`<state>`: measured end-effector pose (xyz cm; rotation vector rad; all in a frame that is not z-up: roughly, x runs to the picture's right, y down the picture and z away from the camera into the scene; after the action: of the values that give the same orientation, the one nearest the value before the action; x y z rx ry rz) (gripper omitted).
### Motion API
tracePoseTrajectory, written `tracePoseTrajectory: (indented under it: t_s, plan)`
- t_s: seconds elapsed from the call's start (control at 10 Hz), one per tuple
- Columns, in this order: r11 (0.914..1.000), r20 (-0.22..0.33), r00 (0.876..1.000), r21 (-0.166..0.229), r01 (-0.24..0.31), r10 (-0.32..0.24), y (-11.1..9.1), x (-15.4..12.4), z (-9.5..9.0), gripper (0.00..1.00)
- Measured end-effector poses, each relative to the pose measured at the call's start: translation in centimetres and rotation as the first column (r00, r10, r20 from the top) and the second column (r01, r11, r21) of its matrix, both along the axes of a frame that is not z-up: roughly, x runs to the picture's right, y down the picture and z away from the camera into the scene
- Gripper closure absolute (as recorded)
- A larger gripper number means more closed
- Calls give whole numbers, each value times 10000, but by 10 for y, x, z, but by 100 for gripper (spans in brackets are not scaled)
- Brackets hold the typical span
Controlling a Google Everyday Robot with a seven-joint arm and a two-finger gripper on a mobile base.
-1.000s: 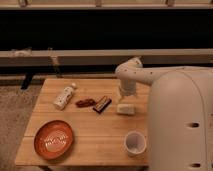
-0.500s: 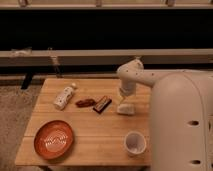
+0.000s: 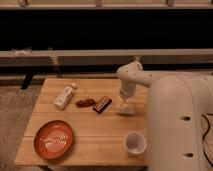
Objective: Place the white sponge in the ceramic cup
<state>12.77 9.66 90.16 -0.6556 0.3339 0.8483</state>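
Over the white sponge [image 3: 126, 109], the gripper [image 3: 125, 103] hides its top; whether it touches or grips, I cannot tell.

Warm, dim light falls on a pale wood worktop [image 3: 100, 132] standing on speckled grey carpet [image 3: 17, 112]. Bkgd: a long pale rail [image 3: 165, 55] runs L to R across a black band [image 3: 100, 30], w/ a lighter ledge [image 3: 60, 6] along the top edge. The gripper [image 3: 126, 104] hangs low over the worktop's far R part.
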Motion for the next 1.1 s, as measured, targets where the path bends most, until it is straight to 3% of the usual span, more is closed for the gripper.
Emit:
tracePoseTrajectory:
  t_s: [0.5,0.8,1.1]
  plan:
    - [9980,29,9992,-489,402,-401,27,-7,13,20]
    - [9968,-39,9985,-584,542,-545,34,-11,16,20]
    - [9973,-301,9978,-435,584,-597,36,-12,16,44]
